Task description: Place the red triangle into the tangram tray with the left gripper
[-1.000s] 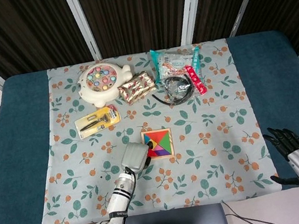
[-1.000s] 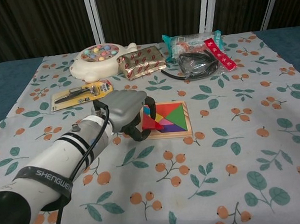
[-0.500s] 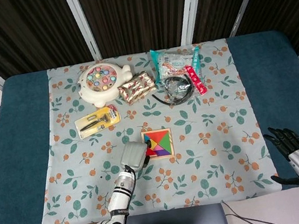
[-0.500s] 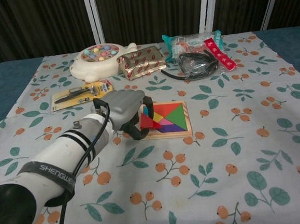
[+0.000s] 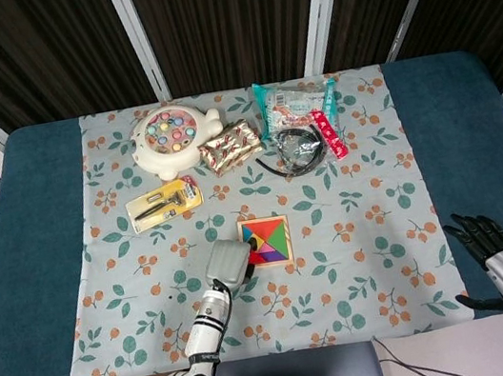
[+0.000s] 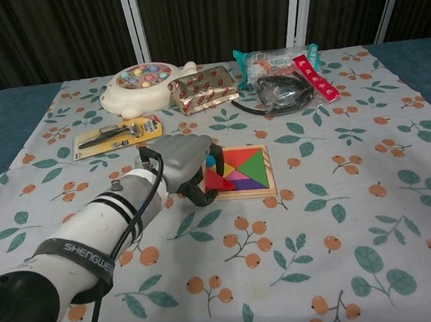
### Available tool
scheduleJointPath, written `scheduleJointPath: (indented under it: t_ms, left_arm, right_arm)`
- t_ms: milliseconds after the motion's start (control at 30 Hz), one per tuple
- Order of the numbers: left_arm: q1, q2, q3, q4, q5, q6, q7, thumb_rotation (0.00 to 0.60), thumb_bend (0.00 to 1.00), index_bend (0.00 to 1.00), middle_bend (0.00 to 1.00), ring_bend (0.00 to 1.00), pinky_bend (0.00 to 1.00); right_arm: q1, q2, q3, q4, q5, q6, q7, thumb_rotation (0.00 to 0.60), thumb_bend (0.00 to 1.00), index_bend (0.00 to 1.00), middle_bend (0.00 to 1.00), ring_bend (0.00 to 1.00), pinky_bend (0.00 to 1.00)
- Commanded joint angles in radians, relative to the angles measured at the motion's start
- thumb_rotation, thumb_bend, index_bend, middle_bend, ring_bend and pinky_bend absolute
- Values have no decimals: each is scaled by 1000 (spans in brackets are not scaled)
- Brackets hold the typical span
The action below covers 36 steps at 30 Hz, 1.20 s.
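Fingers of the left hand curl against the red triangle, which lies at the left edge of the tangram tray; whether they grip it cannot be told; right hand idle, fingers spread, at the near right table edge; fishing toy at the far side.

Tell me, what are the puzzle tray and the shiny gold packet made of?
The tangram tray looks like pale wood: light tan rim, matte, with painted-looking coloured pieces inside. The gold packet looks like crinkly foil or plastic film, since it glints and wrinkles; which one I cannot tell.
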Motion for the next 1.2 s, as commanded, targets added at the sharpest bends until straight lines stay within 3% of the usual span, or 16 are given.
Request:
scheduleJointPath:
  t_ms: [33, 567, 867, 1200]
  left_arm:
    - [-2, -2, 2, 1, -2, 1, 3, 600, 376, 474, 1000, 1000, 1000]
    - [-8, 0, 6, -10, -5, 6, 11, 600, 385, 323, 1000, 1000, 1000]
    - [-7, 8, 13, -29, -2, 21, 28, 600, 384, 328, 1000, 1000, 1000]
    - [-2, 25, 22, -42, -18, 27, 48, 600, 381, 403, 1000, 1000, 1000]
  right_arm:
    - [-1, 1, -1, 1, -1, 1, 2, 600, 155, 0, 0, 0, 0]
    - [-2, 3, -1, 1, -2, 3, 4, 600, 155, 0, 0, 0, 0]
    - [-3, 4, -3, 1, -6, 6, 2, 600, 155, 0, 0, 0, 0]
    - [-5, 4, -3, 2, -9, 11, 5, 600, 155, 0, 0, 0, 0]
